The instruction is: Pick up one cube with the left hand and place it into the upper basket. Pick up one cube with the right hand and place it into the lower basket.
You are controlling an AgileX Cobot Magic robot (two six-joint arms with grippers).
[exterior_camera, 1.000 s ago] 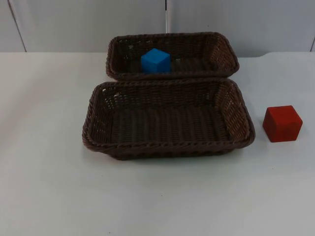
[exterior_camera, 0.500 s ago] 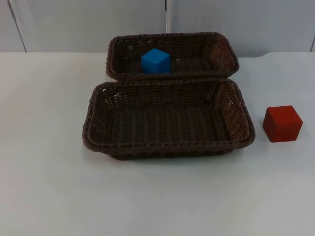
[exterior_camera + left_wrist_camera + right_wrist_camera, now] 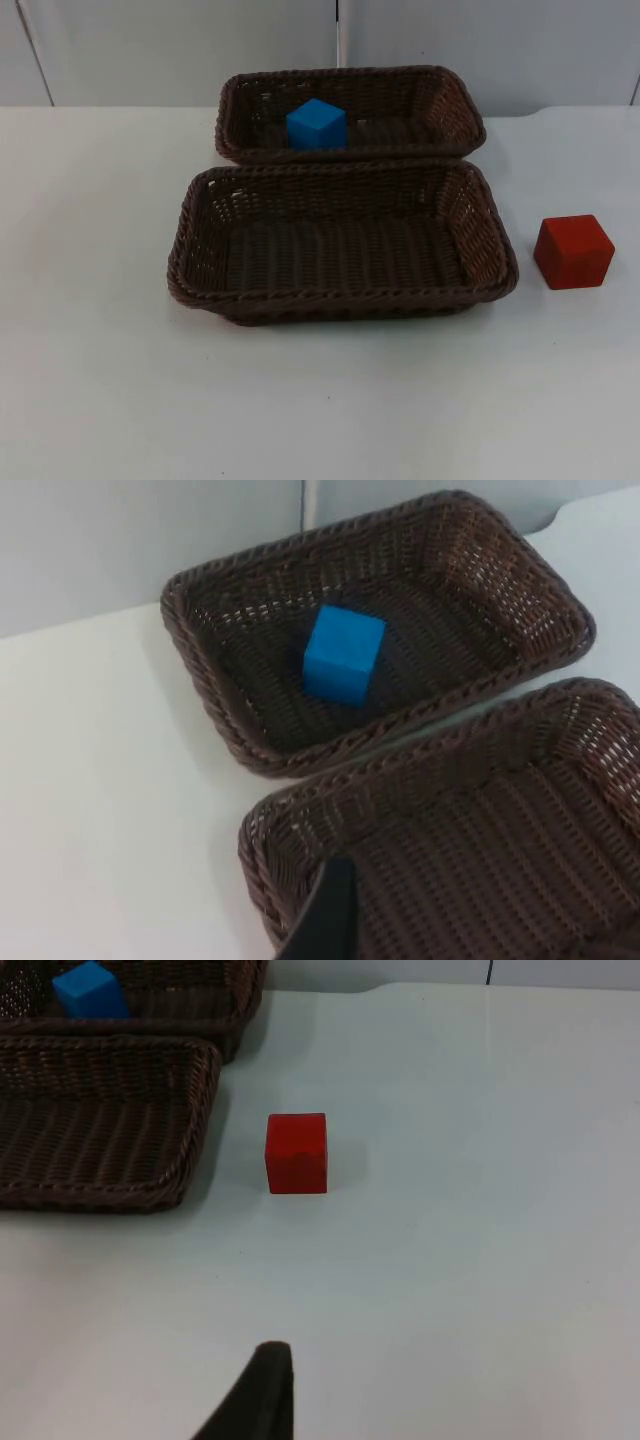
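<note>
Nothing moved since earlier frame. Upper basket holds blue cube; lower basket holds nothing. Red cube on bench, ahead of right fingers. Left fingers over lower basket. Finger spread: cannot tell.

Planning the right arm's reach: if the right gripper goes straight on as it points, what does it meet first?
Probably the red cube, on the bare table beside the lower basket; depth is uncertain.

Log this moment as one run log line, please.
blue cube: in upper basket | red cube: on table, right of lower basket | lower basket: holds no cube | right-hand step: not yet done
</note>
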